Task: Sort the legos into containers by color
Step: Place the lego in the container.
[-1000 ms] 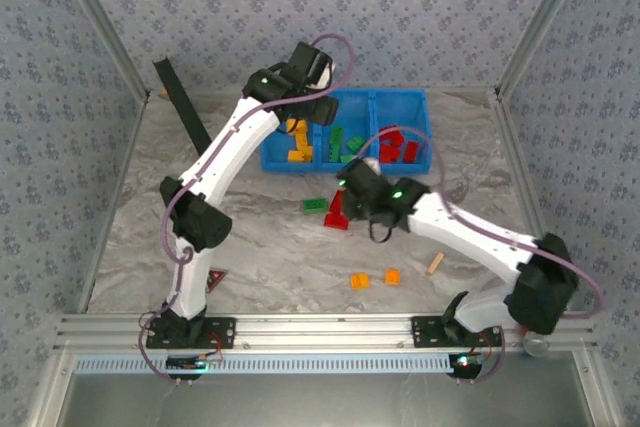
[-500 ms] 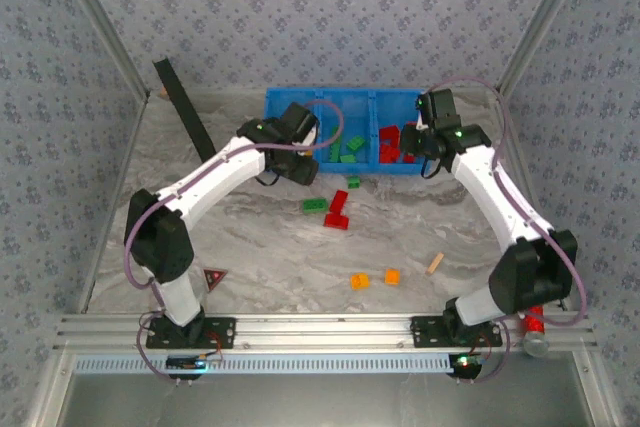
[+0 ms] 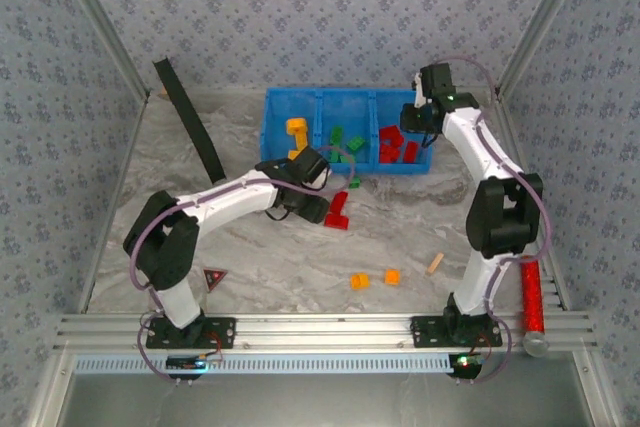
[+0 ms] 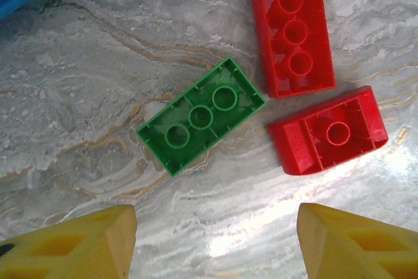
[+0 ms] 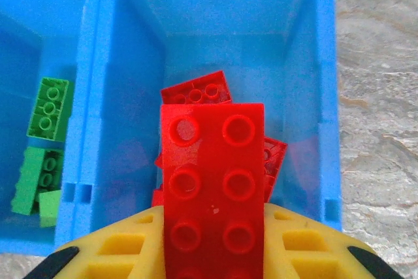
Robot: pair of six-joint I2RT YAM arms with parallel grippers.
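- Blue tray [image 3: 268, 99] sits at the far side of the table [image 3: 150, 217], with three compartments side by side.
- Left compartment [image 3: 280, 112]: yellow-orange bricks [image 3: 296, 132].
- Middle compartment [image 3: 347, 109]: green bricks [image 3: 340, 140].
- Right compartment [image 3: 390, 107]: red bricks [image 3: 398, 145].
- Right end effector [image 3: 425, 119] is above the tray's right compartment, clenched on the held red brick [image 5: 212, 181], studs up, over the red pile.
- Left end effector [image 4: 215, 227] is low over the table just in front of the tray, released, with nothing between its fingers.
- Below it lie a green brick [image 4: 201, 115], a long red brick [image 4: 292, 31] and a short red brick [image 4: 328, 130], all hollow side up and just beside one another.
- Small green brick [image 3: 355, 184] lies just in front of the tray.
- Well in front of the tray: orange brick [image 3: 359, 280], second orange brick [image 3: 392, 275], tan wooden piece [image 3: 434, 264].
- Black strip [image 3: 190, 117] lies left of the tray; red cylinder [image 3: 532, 292] lies far to its front right.
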